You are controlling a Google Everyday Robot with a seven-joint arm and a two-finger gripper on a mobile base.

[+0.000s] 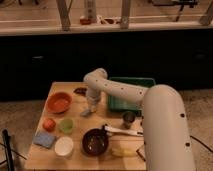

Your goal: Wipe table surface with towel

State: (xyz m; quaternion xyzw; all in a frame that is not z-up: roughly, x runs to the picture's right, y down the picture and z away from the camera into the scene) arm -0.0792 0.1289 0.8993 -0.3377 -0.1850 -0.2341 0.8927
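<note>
My white arm reaches from the lower right across the wooden table (80, 127). My gripper (91, 106) points down near the table's middle, just left of the green tray. Under it a small light grey towel (86, 113) lies bunched on the table top, and the gripper seems to touch its upper edge.
A green tray (131, 95) stands at the back right. An orange bowl (58, 102), a red fruit (48, 124), a green cup (66, 125), a blue sponge (44, 139), a white bowl (64, 146), a dark bowl (95, 141), a metal cup (129, 118) and a banana (123, 150) sit around.
</note>
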